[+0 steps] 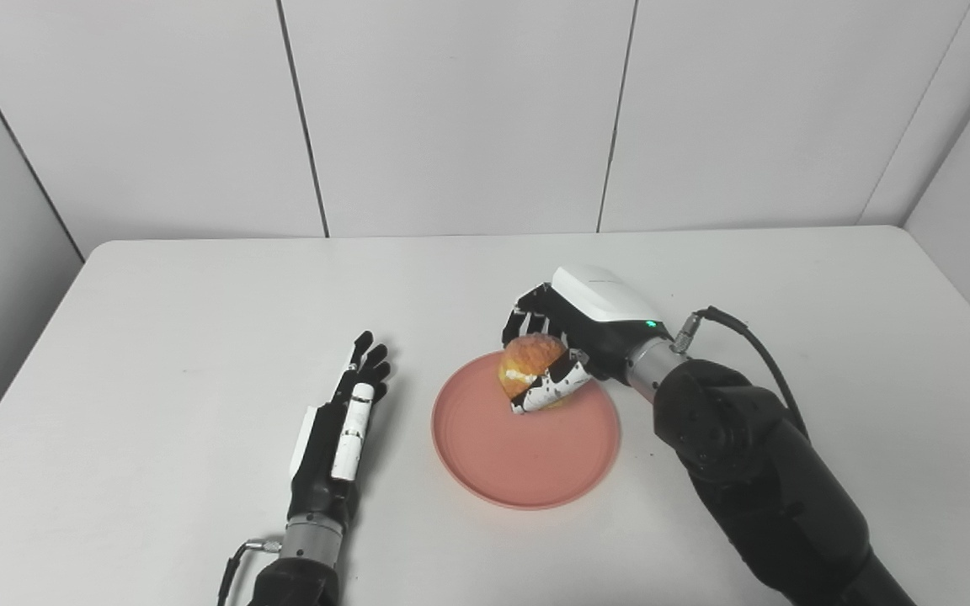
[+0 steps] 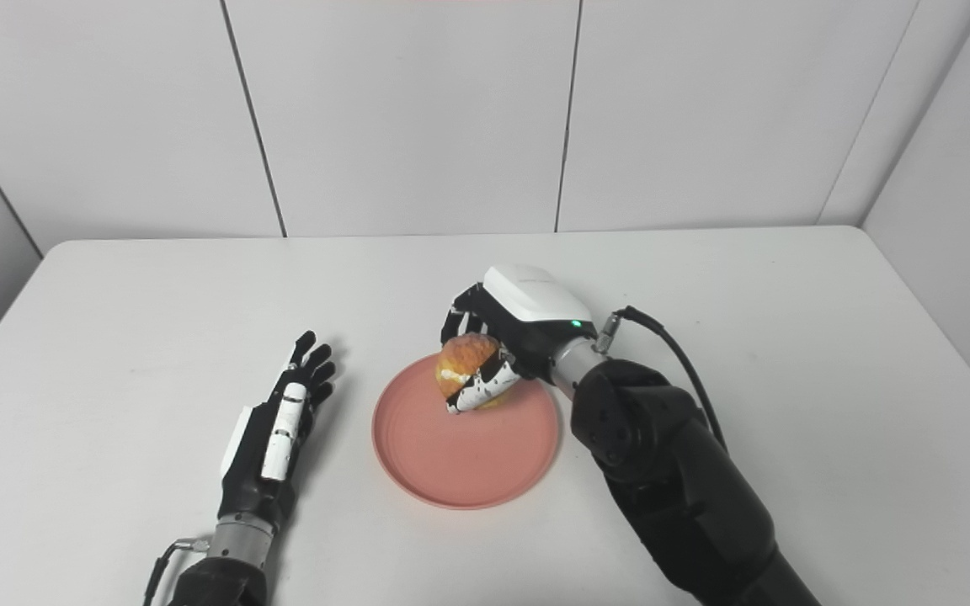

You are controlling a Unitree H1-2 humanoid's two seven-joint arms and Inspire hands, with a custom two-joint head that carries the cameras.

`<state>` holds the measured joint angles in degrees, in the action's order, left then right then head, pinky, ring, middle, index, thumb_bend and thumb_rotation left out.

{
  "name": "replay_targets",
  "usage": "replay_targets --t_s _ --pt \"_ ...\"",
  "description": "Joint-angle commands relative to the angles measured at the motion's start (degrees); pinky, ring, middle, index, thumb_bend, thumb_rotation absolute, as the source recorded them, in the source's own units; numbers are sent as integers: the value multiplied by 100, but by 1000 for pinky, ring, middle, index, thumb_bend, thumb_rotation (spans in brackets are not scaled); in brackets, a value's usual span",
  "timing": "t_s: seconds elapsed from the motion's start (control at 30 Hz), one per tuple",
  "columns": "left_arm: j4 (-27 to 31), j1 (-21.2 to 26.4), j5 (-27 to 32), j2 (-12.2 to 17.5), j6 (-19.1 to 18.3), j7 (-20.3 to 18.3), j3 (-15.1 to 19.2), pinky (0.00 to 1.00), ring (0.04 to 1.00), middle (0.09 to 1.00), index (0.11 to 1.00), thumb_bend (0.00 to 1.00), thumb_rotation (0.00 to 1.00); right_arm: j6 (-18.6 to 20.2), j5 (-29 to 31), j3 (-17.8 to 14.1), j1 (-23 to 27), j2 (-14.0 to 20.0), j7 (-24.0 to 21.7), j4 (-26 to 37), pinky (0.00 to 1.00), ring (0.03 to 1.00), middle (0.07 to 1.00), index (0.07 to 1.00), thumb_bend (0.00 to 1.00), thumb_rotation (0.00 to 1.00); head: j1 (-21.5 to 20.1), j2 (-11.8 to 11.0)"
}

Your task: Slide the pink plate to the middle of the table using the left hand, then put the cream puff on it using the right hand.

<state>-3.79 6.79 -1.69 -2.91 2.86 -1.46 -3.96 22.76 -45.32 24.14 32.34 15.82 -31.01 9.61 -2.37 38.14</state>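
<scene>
Golden cream puff (image 1: 527, 360) gripped in right hand (image 1: 573, 332) fingers over round pink plate (image 1: 527, 459); left hand (image 1: 342, 421) lies open, empty, beside it.

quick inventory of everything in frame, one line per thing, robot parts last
pink plate: 1, pink, near the middle of the table, right of the left hand
cream puff: 1, golden brown with pale filling, over the plate's far edge, held by the right hand
table: 1, white, fills the lower view
wall panels: white with dark seams, behind the table
left hand: 1, black and white, open, fingers apart, left of the plate
right hand: 1, black and white, shut on the cream puff
</scene>
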Motion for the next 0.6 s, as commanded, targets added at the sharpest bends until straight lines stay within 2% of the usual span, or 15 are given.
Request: replay_targets --t_s 0.0,0.17,0.57 --pt "-130 -216 -84 -131 -118 17 -128 934 938 946 943 438 1000 -296 35 -12 165 -28 217 51 320 388 432 531 518 0 90 24" --pt "-22 -225 -161 -194 -202 89 -196 931 938 947 941 426 1000 -358 69 14 41 -104 310 -115 320 387 431 536 517 0 235 95" --pt "52 -219 -295 -249 -316 206 -237 924 937 943 939 431 1000 -451 140 116 -24 -166 603 -683 314 391 435 541 515 0 289 169"
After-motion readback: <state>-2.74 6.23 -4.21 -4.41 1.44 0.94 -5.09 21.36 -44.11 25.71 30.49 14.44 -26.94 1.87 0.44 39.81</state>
